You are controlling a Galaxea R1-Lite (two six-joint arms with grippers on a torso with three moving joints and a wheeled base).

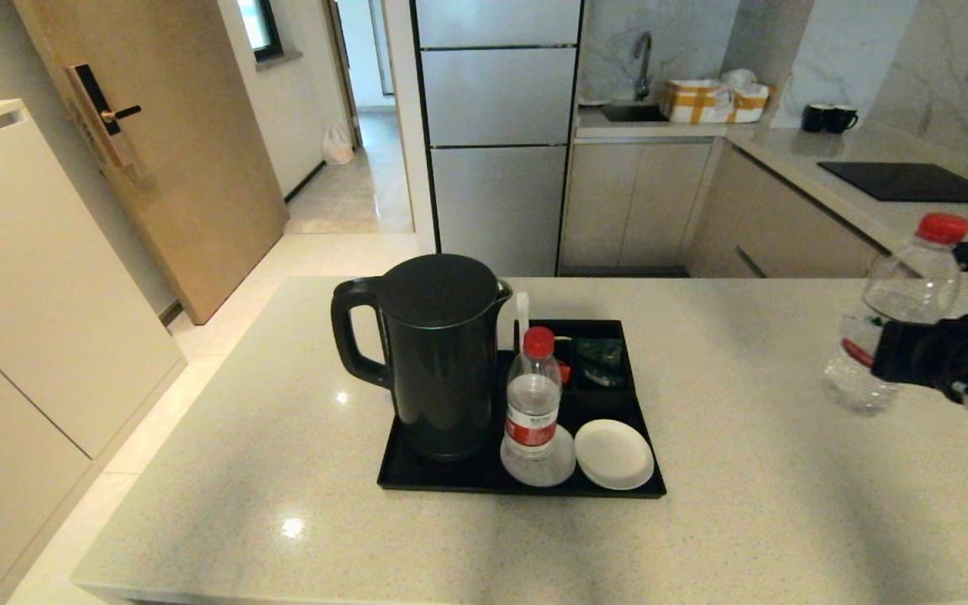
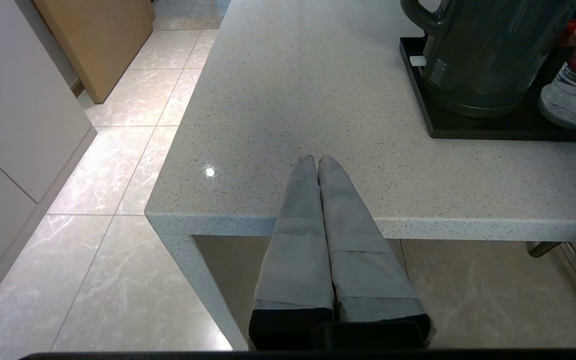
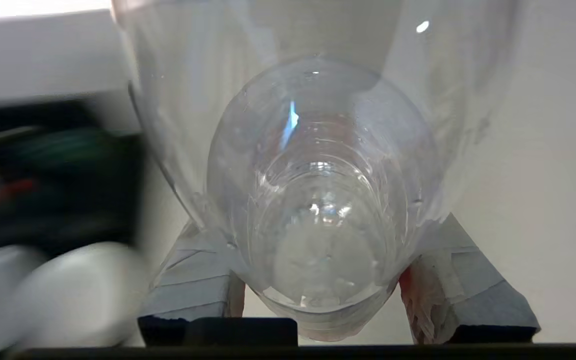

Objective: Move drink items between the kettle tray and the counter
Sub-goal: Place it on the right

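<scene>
My right gripper [image 1: 891,353] is shut on a clear red-capped water bottle [image 1: 904,315], held tilted above the beige counter [image 1: 753,504] at the far right. In the right wrist view that bottle [image 3: 318,200] fills the space between my fingers [image 3: 193,280]. A second water bottle [image 1: 532,395] stands on a white coaster in the black kettle tray [image 1: 400,475], right of the kettle [image 1: 438,353]. The dark green sachet [image 1: 600,361] lies in a rear compartment of the tray. My left gripper [image 2: 316,159] hangs shut and empty over the counter's near left edge.
An empty white coaster [image 1: 614,454] sits in the tray's front right corner. A farther counter with a black hob [image 1: 912,181] runs behind on the right. The counter's left corner [image 2: 153,215] drops to tiled floor.
</scene>
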